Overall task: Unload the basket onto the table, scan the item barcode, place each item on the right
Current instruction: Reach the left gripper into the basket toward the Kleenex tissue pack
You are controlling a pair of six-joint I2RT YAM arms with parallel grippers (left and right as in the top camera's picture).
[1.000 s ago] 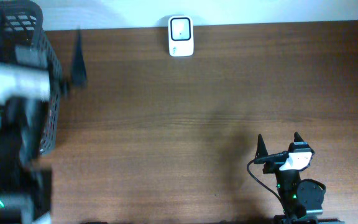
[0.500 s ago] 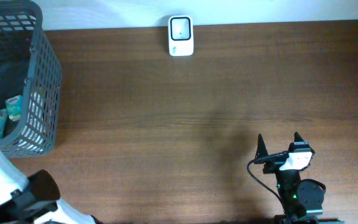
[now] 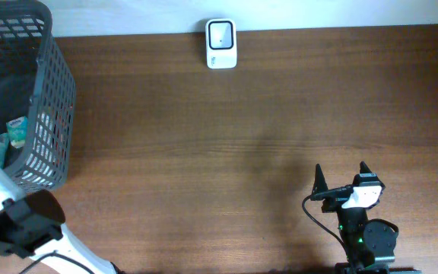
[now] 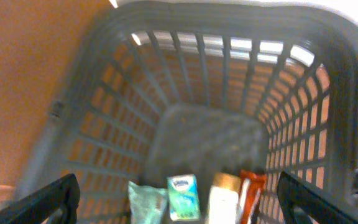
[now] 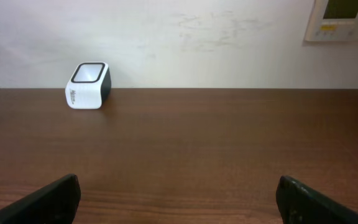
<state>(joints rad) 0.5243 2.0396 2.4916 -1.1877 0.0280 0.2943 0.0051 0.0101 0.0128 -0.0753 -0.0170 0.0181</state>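
A grey mesh basket [image 3: 55,99] stands at the table's left end. Inside it lie a pale green pouch [image 4: 146,202], a green-blue box [image 4: 184,197], a white bottle with a tan cap [image 4: 224,200] and a red packet [image 4: 251,191]. My left gripper [image 4: 178,182] hangs open above them, holding nothing and blurred. The white barcode scanner [image 3: 220,44] sits at the table's far edge, also the scanner [image 5: 87,85] in the right wrist view. My right gripper [image 3: 341,176] stands open and empty near the front right.
The left arm's white link and black joint [image 3: 21,224] fill the front-left corner. A teal packet [image 3: 17,131] shows through the basket's side. A wall panel [image 5: 344,18] hangs behind the table at the right.
The left arm swung over the basket. The right arm has not moved.
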